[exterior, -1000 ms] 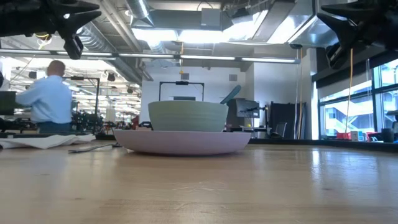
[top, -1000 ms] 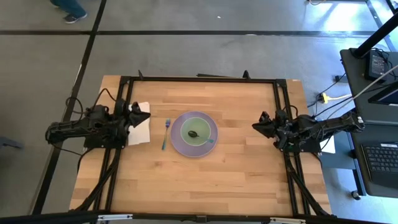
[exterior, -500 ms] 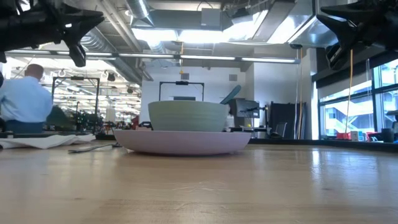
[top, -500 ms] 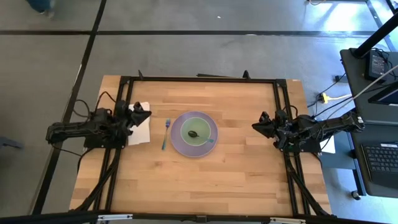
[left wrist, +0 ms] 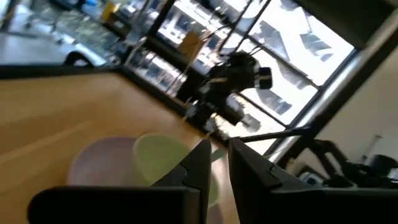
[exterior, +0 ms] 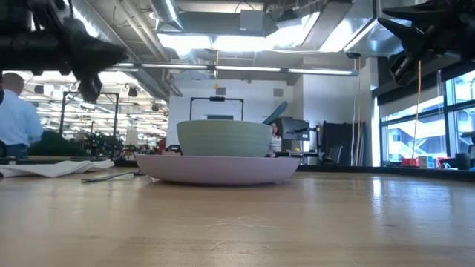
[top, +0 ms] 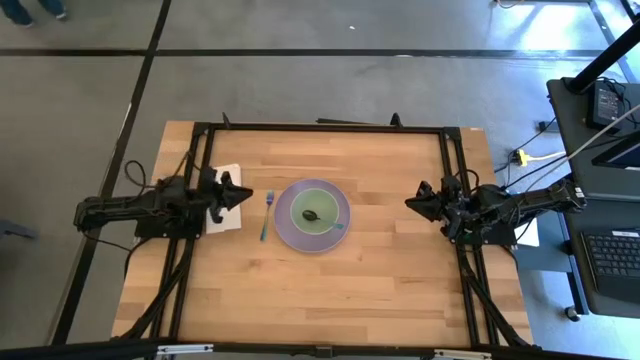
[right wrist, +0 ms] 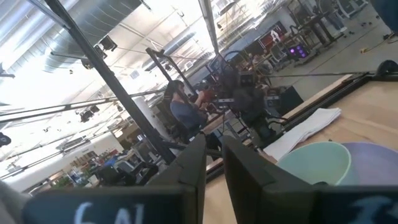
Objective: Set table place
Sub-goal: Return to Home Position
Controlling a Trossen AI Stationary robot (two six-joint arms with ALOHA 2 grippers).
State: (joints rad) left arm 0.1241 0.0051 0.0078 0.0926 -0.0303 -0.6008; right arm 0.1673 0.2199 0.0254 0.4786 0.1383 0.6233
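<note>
You see the left gripper (top: 240, 192) left of the purple plate (top: 288, 237) and the right gripper (top: 410, 203) right of it, each with jaws apparently together, above the table (top: 380, 280).

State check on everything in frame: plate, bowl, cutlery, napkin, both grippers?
purple plate: flat on the table, carrying the bowl.
light green bowl: upright, centred on plate.
blue spoon: in bowl, handle over rim.
fork: flat, beside plate on the left arm's side, apart from it.
white napkin: flat, partly under left arm.
left gripper: shut, empty, raised.
right gripper: shut, empty, raised.
</note>
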